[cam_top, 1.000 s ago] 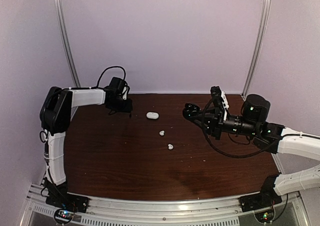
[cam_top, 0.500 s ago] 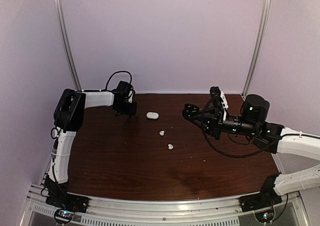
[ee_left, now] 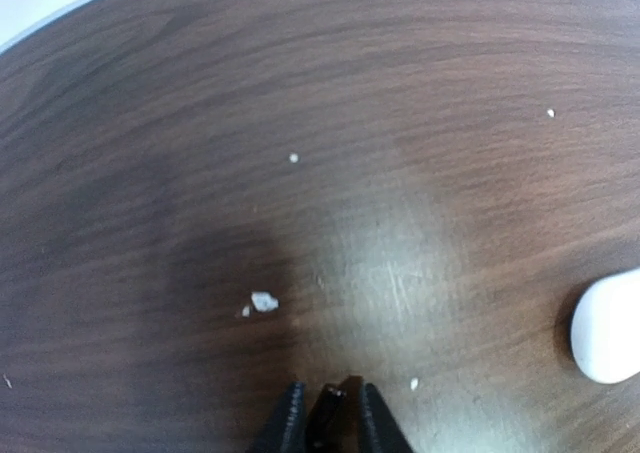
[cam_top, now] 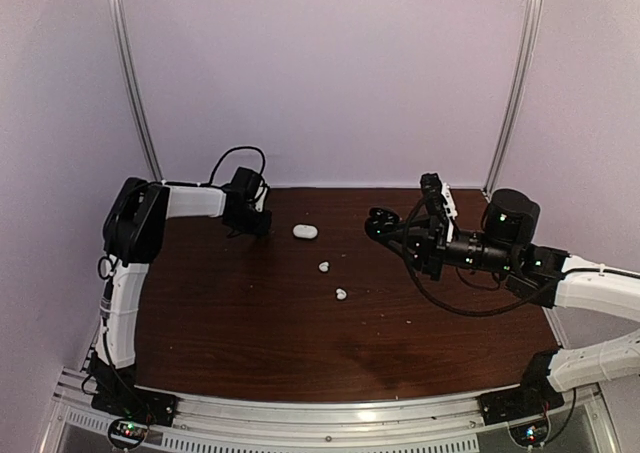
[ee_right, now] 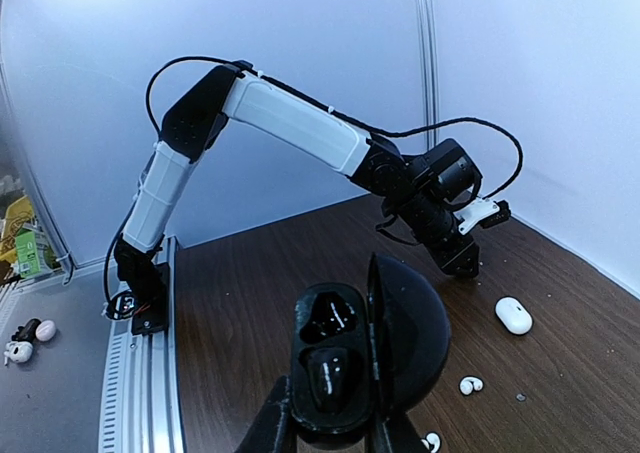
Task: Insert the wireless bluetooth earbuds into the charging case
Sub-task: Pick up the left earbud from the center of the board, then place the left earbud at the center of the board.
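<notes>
While the right end effector (ee_right: 330,428) is clamped on the black charging case (ee_right: 345,363), it holds the case above the desk (cam_top: 250,323) with the lid swung open and the wells exposed, apparently so that buds can be set in. The left end effector (ee_left: 327,425) hangs low over the far left of the desk. Its fingers are pinched nearly together on a small black piece (ee_left: 330,401), possibly an earbud, though too little shows to be sure. One white earbud (cam_top: 323,267) and a second white earbud (cam_top: 341,294) lie loose mid-desk between the arms, near a white oval case (cam_top: 305,231). Neither has been seated yet.
</notes>
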Available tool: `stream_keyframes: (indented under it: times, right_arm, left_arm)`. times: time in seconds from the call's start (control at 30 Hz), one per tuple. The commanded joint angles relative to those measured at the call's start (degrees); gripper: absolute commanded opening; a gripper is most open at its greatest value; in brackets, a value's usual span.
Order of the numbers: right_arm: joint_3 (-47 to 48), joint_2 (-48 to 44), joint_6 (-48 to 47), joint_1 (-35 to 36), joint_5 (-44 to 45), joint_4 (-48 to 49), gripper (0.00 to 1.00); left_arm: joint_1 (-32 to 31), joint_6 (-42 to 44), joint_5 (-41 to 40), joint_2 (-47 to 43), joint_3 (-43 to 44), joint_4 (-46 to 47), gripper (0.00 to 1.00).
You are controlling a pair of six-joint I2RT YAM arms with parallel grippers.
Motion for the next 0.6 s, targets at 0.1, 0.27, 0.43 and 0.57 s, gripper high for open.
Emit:
stream_keyframes:
  times: [0.1,0.27,0.43,0.57]
  right_arm:
    - [0.24,-2.28,0.37,-0.31,0.3,-0.88,0.1]
    - [0.29,-2.91,0.59,-0.25,0.15,-1.13,0.1]
    - [0.3,-3.79,0.57,-0.25,0.42,-1.96,0.1]
    - [0.26,-4.26,0.33,-0.24,0.59,-2.77,0.1]
  left_arm:
    - [-2.78,4.21,5.11,-6.39,-11.32,-2.73,0.1]
    - [-6.92,5.96,8.34,-11.47,-19.72,-1.83,0.08]
    - [-13.12,3.44,10.67,-17.66,-28.65,-0.42,0.07]
    - [-19.27,6.6,12.25,-22.47,-34.3,-2.64,0.07]
